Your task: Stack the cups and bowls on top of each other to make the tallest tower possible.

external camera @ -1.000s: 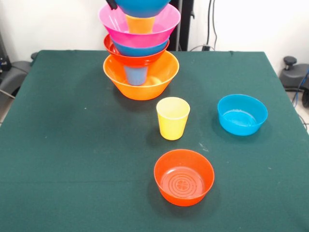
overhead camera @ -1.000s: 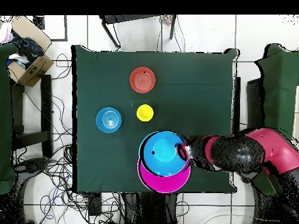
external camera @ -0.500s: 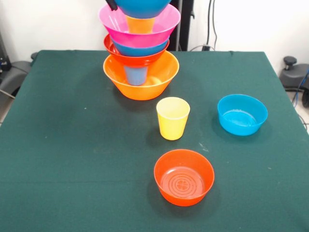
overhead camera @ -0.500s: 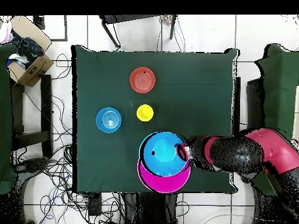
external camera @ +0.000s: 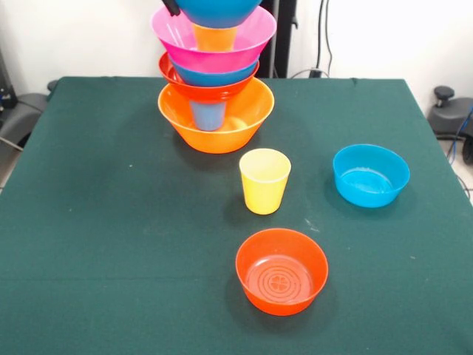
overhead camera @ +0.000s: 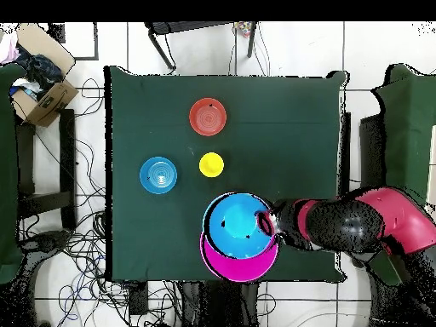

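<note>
The tower stands on a big orange bowl (external camera: 244, 126) that holds a blue cup (external camera: 208, 115). Above it come a red-orange bowl (external camera: 207, 92), a blue bowl (external camera: 214, 75), a pink bowl (external camera: 177, 37) (overhead camera: 238, 266) and an orange cup (external camera: 215, 37). A large blue bowl (external camera: 218, 11) (overhead camera: 238, 223) sits at the very top. My gripper (external camera: 171, 6) (overhead camera: 266, 223) is shut on its rim. A yellow cup (external camera: 264, 181) (overhead camera: 211, 164), a small blue bowl (external camera: 370, 175) (overhead camera: 158, 174) and a red-orange bowl (external camera: 281, 271) (overhead camera: 208, 117) stand loose on the green cloth.
My red and black arm (overhead camera: 358, 223) reaches in over the table's edge beside the tower. A cardboard box (overhead camera: 43, 85) and tangled cables (overhead camera: 77, 247) lie on the floor off one side of the table.
Almost nothing: the arm's upper part has shifted slightly, while the top blue bowl and the tower stay where they were.
</note>
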